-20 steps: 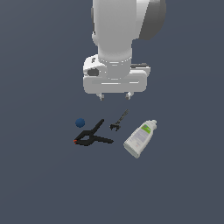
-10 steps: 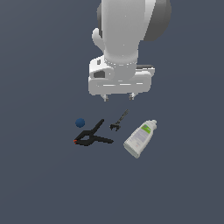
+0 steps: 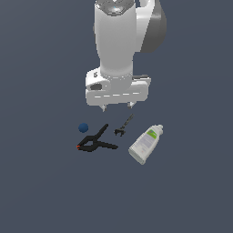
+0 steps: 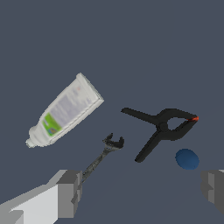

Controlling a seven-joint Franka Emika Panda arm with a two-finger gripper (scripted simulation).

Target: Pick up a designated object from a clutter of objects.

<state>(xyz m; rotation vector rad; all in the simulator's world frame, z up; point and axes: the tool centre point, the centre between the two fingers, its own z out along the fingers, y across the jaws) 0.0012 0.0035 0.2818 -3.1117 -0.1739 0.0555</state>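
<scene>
The designated object, a small dark-blue ball [image 3: 83, 128] [image 4: 187, 159], rests on the grey floor at the exterior view's left end of the clutter. Beside it lie a black spring clamp [image 3: 95, 142] [image 4: 162, 129] with an orange tip, a small dark wrench [image 3: 123, 126] [image 4: 101, 157] and a white bottle [image 3: 145, 144] [image 4: 64, 110] with a greenish label. My gripper [image 3: 117, 107] [image 4: 142, 190] hangs open well above the clutter, roughly over the wrench, holding nothing. In the wrist view the ball sits close to one of the two fingers [image 4: 213, 188].
The white arm [image 3: 119, 41] rises behind the clutter and hides the floor behind it. The floor [image 3: 41, 191] is a plain dark grey surface with no edges or containers in view.
The hand has turned about its vertical axis and shifted slightly toward the exterior view's left. The ball, clamp, wrench and bottle have stayed put.
</scene>
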